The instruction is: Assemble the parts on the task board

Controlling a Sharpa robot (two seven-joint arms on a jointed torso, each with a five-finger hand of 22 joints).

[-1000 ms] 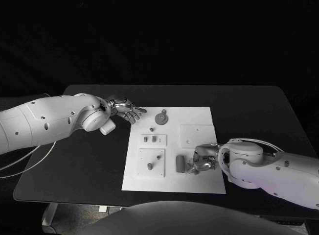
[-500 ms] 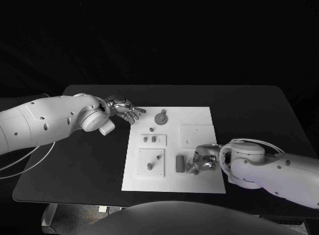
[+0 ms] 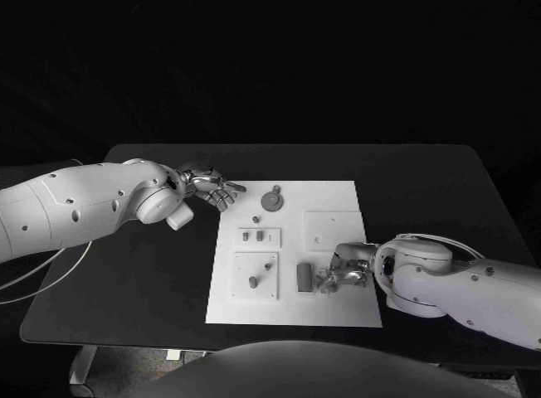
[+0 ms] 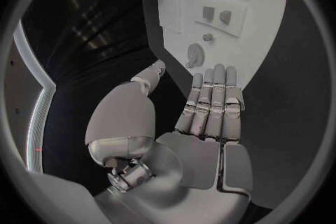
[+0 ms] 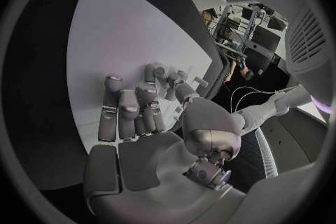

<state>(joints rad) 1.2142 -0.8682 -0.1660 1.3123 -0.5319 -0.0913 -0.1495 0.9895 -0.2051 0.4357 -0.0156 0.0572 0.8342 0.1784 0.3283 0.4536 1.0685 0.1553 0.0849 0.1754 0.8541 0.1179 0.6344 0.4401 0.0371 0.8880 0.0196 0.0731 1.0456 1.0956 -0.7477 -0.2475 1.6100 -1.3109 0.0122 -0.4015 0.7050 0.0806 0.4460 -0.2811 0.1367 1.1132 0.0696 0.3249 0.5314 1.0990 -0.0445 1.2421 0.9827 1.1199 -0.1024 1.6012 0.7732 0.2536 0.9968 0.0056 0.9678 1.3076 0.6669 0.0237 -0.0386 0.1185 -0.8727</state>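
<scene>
Right hand (image 3: 346,272) over the near part of the white board (image 3: 333,311), fingers curled beside a grey block (image 3: 304,278) (grip unclear, can't tell). Farther back, left hand (image 3: 213,189) open, fingers straight, over the worktop (image 3: 139,274) at the board's far-left corner, near a round grey part (image 3: 273,199).

The task board (image 3: 330,207) sits mid-worktop (image 3: 450,191). The left hand (image 3: 211,186) hangs just off its far corner, with a disc part (image 3: 273,199) right beside it. The right hand (image 3: 346,270) is over the near end, a block part (image 3: 304,278) next to its fingertips.
</scene>
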